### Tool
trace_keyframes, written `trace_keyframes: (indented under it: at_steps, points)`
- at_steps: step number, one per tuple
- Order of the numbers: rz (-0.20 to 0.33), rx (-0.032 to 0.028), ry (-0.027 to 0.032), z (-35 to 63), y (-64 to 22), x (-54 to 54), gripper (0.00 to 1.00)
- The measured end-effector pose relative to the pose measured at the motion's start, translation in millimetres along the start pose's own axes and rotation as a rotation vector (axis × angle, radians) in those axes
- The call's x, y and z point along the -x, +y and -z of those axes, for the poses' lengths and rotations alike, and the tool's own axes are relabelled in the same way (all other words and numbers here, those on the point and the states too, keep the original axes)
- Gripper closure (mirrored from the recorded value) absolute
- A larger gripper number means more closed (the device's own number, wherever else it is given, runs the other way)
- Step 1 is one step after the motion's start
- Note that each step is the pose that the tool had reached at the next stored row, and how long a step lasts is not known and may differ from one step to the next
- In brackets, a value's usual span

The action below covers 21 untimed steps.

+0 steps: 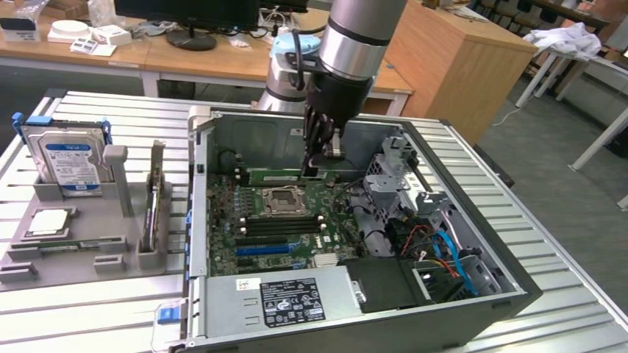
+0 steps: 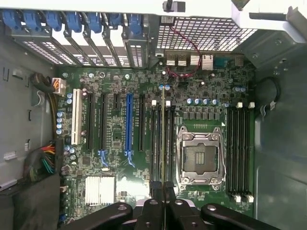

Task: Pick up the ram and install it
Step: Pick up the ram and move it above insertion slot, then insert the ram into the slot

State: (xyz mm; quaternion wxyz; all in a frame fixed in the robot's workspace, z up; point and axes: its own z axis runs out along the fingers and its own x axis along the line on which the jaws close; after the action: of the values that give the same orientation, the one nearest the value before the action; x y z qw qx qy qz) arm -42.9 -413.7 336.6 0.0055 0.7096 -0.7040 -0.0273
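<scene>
Ram (image 2: 164, 139) lengthwise along black slots (image 2: 156, 143)

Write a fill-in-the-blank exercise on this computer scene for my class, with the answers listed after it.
1. The pincer is shut on the ____.
2. The ram lines up with black slots on the ____.
3. The hard drive stands outside the case, on the exterior view's ____.
4. The processor socket is ____.
Answers: ram; motherboard; left; empty.
</scene>
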Motion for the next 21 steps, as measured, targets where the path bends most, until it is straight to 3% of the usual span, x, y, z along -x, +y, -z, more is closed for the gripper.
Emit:
trace_keyframes:
  at_steps: [21]
  points:
    - [0.0, 0.0, 0.0, -5.4, -0.2, -0.2, 0.88]
